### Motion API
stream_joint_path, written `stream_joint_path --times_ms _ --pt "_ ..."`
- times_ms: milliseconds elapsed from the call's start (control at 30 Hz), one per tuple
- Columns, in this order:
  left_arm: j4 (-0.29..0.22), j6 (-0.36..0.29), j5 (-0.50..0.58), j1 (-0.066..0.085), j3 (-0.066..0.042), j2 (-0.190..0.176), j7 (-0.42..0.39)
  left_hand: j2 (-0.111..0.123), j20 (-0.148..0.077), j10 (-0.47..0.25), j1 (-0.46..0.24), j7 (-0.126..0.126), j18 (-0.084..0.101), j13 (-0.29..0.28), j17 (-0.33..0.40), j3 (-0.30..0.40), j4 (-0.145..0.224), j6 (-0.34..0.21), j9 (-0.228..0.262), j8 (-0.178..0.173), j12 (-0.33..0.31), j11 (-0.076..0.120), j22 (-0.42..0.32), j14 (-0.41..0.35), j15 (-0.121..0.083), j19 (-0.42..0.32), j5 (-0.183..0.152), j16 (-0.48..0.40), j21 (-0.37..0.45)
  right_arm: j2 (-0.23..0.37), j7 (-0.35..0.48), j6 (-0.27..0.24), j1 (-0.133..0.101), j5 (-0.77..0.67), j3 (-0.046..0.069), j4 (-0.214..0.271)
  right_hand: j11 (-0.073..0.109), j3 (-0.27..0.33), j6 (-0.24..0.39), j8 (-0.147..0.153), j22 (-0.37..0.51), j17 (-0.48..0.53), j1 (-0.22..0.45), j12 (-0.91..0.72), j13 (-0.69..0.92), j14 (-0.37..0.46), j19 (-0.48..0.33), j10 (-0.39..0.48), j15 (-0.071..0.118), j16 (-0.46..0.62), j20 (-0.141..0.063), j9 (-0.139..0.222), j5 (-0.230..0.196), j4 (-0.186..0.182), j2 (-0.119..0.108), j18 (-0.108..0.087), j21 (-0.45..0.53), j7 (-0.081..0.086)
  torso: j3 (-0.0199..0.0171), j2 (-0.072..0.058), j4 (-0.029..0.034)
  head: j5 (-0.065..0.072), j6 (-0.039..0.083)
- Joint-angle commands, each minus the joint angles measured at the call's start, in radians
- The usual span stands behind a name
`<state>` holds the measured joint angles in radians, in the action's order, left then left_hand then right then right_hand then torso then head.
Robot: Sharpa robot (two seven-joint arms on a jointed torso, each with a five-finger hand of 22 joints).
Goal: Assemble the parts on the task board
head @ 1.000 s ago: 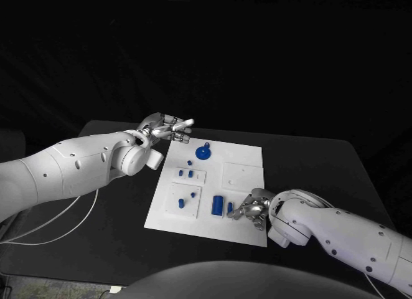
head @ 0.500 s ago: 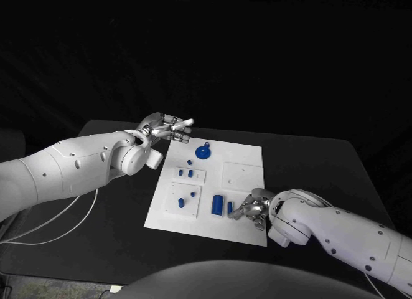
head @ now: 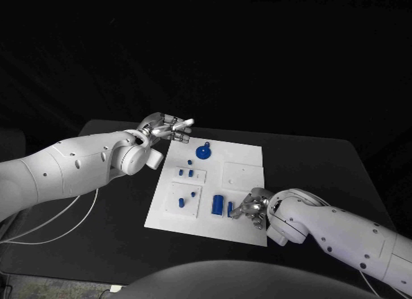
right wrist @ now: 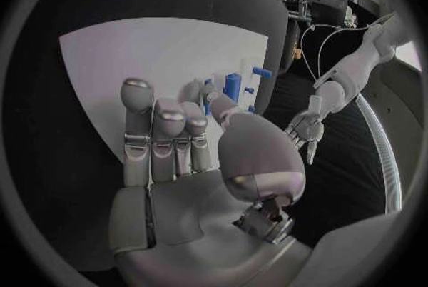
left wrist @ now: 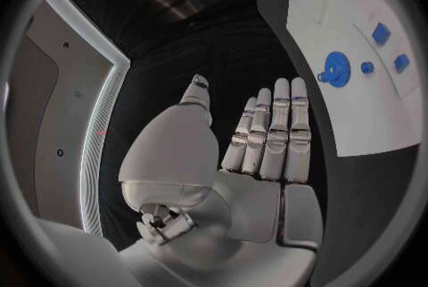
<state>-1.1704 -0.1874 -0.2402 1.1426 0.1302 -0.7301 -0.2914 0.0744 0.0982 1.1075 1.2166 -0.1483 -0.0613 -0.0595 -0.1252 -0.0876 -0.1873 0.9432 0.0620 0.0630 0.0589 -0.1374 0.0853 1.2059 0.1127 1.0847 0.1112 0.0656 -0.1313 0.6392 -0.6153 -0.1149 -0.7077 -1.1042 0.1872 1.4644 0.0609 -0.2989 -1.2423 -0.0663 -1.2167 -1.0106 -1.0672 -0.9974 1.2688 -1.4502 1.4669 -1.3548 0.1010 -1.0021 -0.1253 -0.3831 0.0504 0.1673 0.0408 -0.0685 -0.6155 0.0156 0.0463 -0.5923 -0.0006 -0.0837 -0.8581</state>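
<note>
Black table [head: 313, 162] and dark room sit all around the white task board [head: 246, 152], which lies flat in the middle.

At the far left corner of the board, the left hand [head: 167, 129] hovers with nothing in it. Its fingers [left wrist: 267, 133] are straight and lie side by side, with the thumb a little apart. A round blue gear [head: 203, 152] sits on the board near those fingertips, but they do not touch it. 3 small blue parts [left wrist: 389, 46] lie just past the gear.

At the near right edge of the board is the right hand [head: 249, 207]. Its fingers [right wrist: 156, 137] are held up close together, and the thumb bends in toward them. Nothing is pinched there that I can see. A blue cylinder [head: 218, 204] stands on the board just past those fingertips, with a thin blue peg [head: 230, 207] between it and the hand. I cannot tell if a finger touches the peg.
</note>
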Motion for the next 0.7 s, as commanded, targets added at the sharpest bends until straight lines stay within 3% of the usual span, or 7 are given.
stream_joint_path --times_ms 33,233,333,433,533,633,700 --pt "-0.002 0.013 -0.003 0.001 0.000 0.002 -0.004 -0.007 -0.002 -0.009 0.002 -0.003 -0.002 -0.001 -0.002 -0.007 0.010 0.007 0.000 0.003 0.000 0.000 0.001 -0.005 -0.003 -0.007 -0.002 -0.004 -0.001 -0.002 -0.004 0.004 0.002 0.001 -0.001 -0.006 0.000 -0.004 0.002 0.001 0.001 -0.001 0.008 0.000 0.001 -0.003 0.047 -0.006 0.006 0.007 -0.007 -0.001 -0.002 0.001 -0.001 0.020 -0.001 -0.006 0.0006 0.001 -0.0004 -0.001 0.000" --pt "-0.002 0.013 -0.003 0.001 0.000 0.001 -0.004 -0.007 -0.002 -0.009 0.002 -0.003 -0.002 -0.001 -0.002 -0.007 0.010 0.007 0.000 0.003 0.000 0.000 0.001 -0.005 -0.003 -0.007 -0.002 -0.004 -0.001 0.004 0.000 0.005 0.002 0.004 -0.001 -0.009 -0.001 -0.001 0.002 0.002 0.001 -0.002 0.011 0.003 0.001 -0.003 0.047 -0.006 0.006 0.007 -0.007 -0.003 -0.001 0.007 -0.007 0.020 -0.001 -0.006 -0.0002 0.001 -0.0016 -0.001 0.003" --pt "-0.001 0.013 -0.003 0.001 0.000 0.001 -0.004 -0.007 -0.002 -0.009 0.002 -0.003 -0.002 -0.001 -0.002 -0.007 0.010 0.007 0.000 0.003 0.000 0.000 0.001 -0.005 -0.003 -0.007 -0.002 -0.004 -0.001 0.010 0.007 0.004 0.002 0.009 0.000 -0.006 -0.003 0.012 0.001 0.002 0.002 0.001 0.031 0.004 0.001 -0.003 0.047 -0.005 0.003 0.009 -0.004 -0.006 0.012 -0.002 -0.024 0.018 0.000 -0.004 -0.0007 0.001 -0.0019 0.000 0.007" --pt "0.001 0.013 -0.003 0.001 0.000 0.002 -0.005 -0.007 -0.002 -0.009 0.002 -0.003 -0.002 -0.001 -0.002 -0.007 0.010 0.007 0.000 0.003 0.000 0.000 0.001 -0.005 -0.003 -0.007 -0.002 -0.004 -0.001 0.019 0.020 0.006 0.002 0.021 0.006 -0.003 -0.004 0.039 -0.001 0.002 0.002 0.002 0.049 0.004 0.000 -0.003 0.047 -0.004 0.002 0.008 -0.002 -0.010 0.057 -0.027 -0.051 0.014 -0.001 -0.002 -0.0011 0.001 -0.0023 0.000 0.012" --pt "0.006 0.009 -0.003 0.001 0.000 0.003 -0.009 -0.009 -0.002 -0.007 0.001 -0.002 -0.002 -0.002 -0.002 -0.008 0.013 0.012 0.001 0.004 0.000 0.001 0.001 -0.005 -0.003 -0.006 -0.002 -0.004 -0.002 0.031 0.044 0.015 0.002 0.042 0.023 0.001 -0.008 0.062 0.003 0.002 0.005 0.008 0.052 0.013 -0.007 -0.002 0.046 0.003 0.001 0.012 0.000 -0.010 0.070 -0.091 -0.100 0.011 0.007 0.001 -0.0021 0.002 -0.0030 0.004 0.027" --pt "0.012 0.003 0.002 0.001 0.000 0.005 -0.014 -0.010 -0.003 -0.004 0.002 -0.003 -0.002 -0.001 -0.002 -0.008 0.015 0.018 0.001 0.004 0.000 0.002 0.001 -0.004 -0.003 -0.006 -0.001 -0.004 -0.002 0.045 0.083 0.028 0.002 0.071 0.047 0.002 -0.012 0.043 0.016 0.002 0.009 0.014 0.035 0.019 -0.013 0.000 0.045 0.011 -0.002 0.019 0.003 -0.008 0.057 -0.170 -0.152 0.007 0.020 0.010 -0.0013 0.004 -0.0028 0.006 0.044" --pt "0.019 -0.007 0.013 0.001 0.001 0.007 -0.020 -0.011 -0.003 -0.002 0.003 -0.002 -0.002 -0.002 -0.002 -0.009 0.017 0.021 0.001 0.005 0.000 0.002 0.001 -0.004 -0.003 -0.006 0.001 -0.004 -0.002 0.057 0.130 0.040 0.001 0.106 0.071 -0.003 -0.016 0.069 0.029 0.003 0.017 0.021 0.024 0.025 -0.017 0.002 0.043 0.018 -0.003 0.028 0.005 -0.004 0.063 -0.200 -0.160 0.004 0.038 0.015 -0.0011 0.005 -0.0037 0.010 0.063"
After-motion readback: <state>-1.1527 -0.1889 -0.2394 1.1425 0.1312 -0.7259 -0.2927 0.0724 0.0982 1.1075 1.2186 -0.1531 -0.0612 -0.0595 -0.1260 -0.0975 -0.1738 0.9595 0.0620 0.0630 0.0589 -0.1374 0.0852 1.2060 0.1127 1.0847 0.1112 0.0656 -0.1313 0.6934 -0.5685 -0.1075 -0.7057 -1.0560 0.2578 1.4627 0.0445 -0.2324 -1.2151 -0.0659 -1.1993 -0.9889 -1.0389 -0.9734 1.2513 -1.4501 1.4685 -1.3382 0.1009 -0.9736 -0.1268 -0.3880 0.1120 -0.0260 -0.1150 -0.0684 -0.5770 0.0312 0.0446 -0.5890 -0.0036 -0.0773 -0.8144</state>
